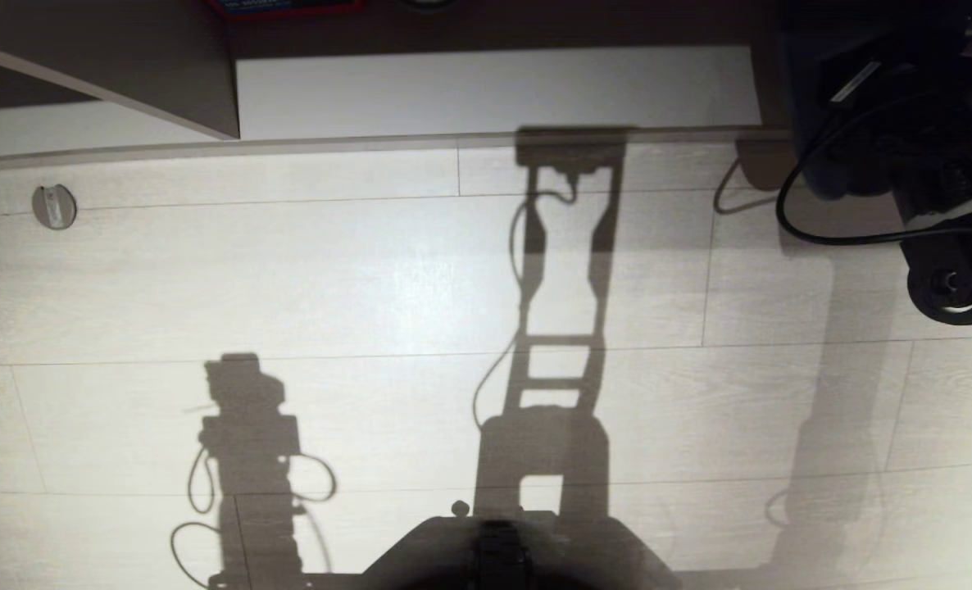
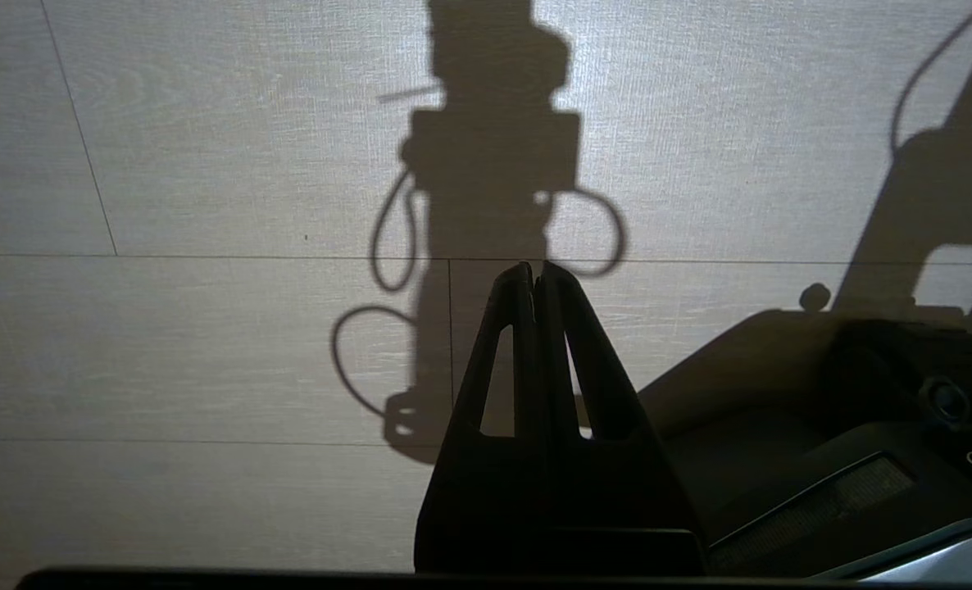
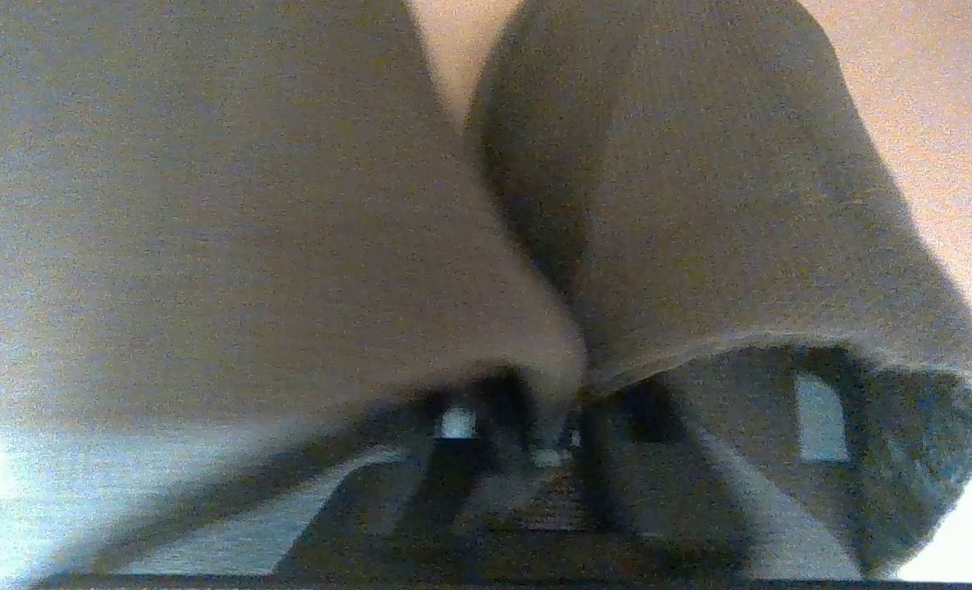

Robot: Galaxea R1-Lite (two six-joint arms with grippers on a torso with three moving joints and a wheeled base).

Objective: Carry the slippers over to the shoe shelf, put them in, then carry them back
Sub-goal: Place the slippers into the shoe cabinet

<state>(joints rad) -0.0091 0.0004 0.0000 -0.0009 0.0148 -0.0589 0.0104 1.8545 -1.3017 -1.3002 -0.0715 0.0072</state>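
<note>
Slippers (image 3: pixel 535 205), looking soft and light, are filling your right wrist view just ahead of the right hand (image 3: pixel 547 447), which is slightly open, so you are best pinching both heel edges together while the left hand (image 2: pixel 535 279) is hanging pressed together.

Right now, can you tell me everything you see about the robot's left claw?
The left gripper is black and matte and looks like plastic. Its two long fingers taper to a point, and each has a narrow cut-out window. The tips are pressed together, so it is shut and holds nothing. It points at the pale wood-look floor and touches nothing. Its shadow, with looping cables, falls on the floor ahead.
</note>
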